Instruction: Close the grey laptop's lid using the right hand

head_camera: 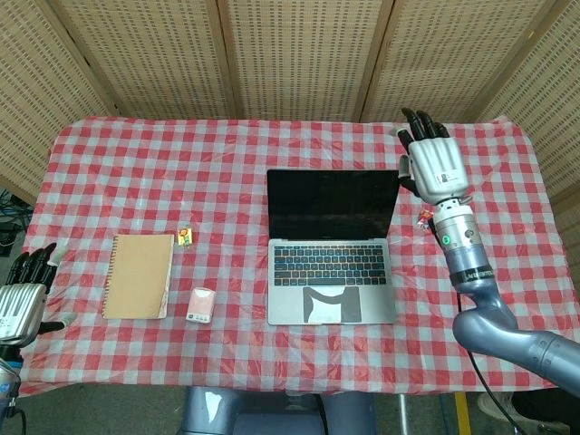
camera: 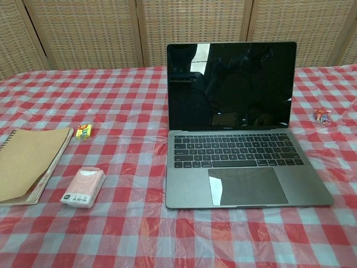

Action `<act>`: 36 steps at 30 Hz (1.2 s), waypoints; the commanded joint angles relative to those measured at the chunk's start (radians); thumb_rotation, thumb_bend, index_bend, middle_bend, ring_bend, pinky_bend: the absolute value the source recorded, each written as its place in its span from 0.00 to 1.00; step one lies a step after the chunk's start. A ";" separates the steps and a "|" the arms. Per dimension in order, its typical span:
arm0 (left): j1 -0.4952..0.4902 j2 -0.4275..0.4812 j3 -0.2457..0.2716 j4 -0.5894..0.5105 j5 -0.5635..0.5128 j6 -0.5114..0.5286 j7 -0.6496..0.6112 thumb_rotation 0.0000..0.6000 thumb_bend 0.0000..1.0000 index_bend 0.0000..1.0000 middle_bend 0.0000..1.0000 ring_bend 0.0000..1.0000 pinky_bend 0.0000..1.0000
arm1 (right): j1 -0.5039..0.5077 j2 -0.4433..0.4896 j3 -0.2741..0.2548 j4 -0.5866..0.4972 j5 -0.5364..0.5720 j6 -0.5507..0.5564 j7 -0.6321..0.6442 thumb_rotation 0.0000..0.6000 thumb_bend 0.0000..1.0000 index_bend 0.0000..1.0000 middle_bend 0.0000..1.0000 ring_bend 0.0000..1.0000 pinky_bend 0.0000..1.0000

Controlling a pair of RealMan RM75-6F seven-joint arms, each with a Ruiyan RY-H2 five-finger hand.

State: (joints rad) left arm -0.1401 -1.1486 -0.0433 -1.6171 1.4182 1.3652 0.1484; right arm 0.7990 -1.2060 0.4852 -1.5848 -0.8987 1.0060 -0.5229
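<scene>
The grey laptop (head_camera: 333, 246) stands open at the middle of the table (head_camera: 227, 154), screen dark and upright. The right hand (head_camera: 430, 165), fingers spread and empty, hangs just beside the lid's top corner at two o'clock. The left hand (head_camera: 23, 299), also spread and empty, sits at eight o'clock.

No writing can be made out clearly in either view. The open grey laptop (camera: 234, 139) carries a small line of lettering below its dark screen, too small to read, and its key legends are blurred. The small pink packet (camera: 83, 187) has a dark label, illegible. A small white label sits on the right hand (head_camera: 433, 167), also unreadable.
</scene>
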 commanded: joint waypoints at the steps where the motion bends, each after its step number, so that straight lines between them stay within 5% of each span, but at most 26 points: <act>1: -0.007 -0.003 0.001 0.006 -0.007 -0.014 -0.004 1.00 0.00 0.00 0.00 0.00 0.00 | 0.057 -0.032 0.003 0.050 0.059 -0.033 -0.043 1.00 1.00 0.35 0.22 0.20 0.32; 13: -0.020 -0.011 0.006 0.024 -0.014 -0.040 -0.014 1.00 0.00 0.00 0.00 0.00 0.00 | 0.167 -0.114 -0.021 0.154 0.215 -0.054 -0.092 1.00 1.00 0.37 0.24 0.21 0.35; 36: -0.029 -0.007 0.016 0.021 -0.016 -0.053 -0.010 1.00 0.00 0.00 0.00 0.00 0.00 | 0.295 -0.228 -0.086 0.337 0.321 -0.120 -0.101 1.00 1.00 0.43 0.31 0.28 0.38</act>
State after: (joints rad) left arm -0.1686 -1.1557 -0.0275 -1.5965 1.4024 1.3131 0.1389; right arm 1.0824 -1.4212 0.4028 -1.2620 -0.5792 0.8924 -0.6251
